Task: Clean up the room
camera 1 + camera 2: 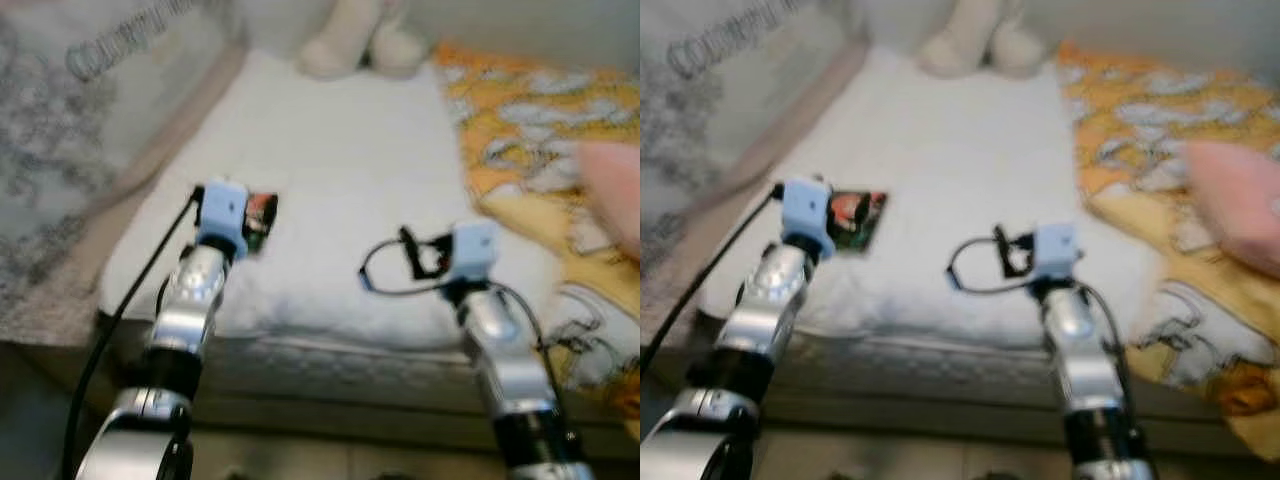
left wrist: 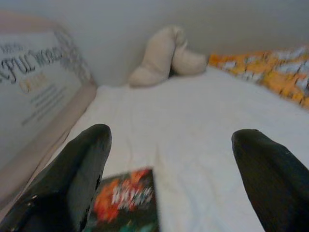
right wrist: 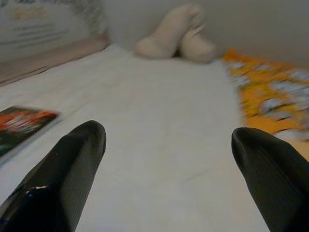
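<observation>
A small book (image 1: 260,222) with a dark cover and a red-orange picture lies flat on the white bed sheet (image 1: 340,160), near the left front corner. My left gripper (image 2: 171,133) hovers low just before the book (image 2: 126,200), open, with the book below and between its fingers, closer to one of them. Further right at about the same depth, my right gripper (image 3: 168,130) is open over bare sheet, and the book (image 3: 21,123) lies off to its side. Nothing is held.
A beige plush toy (image 1: 352,45) rests at the far end of the bed. An orange and yellow patterned blanket (image 1: 520,120) covers the right side, with a pink cushion (image 1: 1240,200) on it. A grey printed side panel (image 1: 90,120) borders the left.
</observation>
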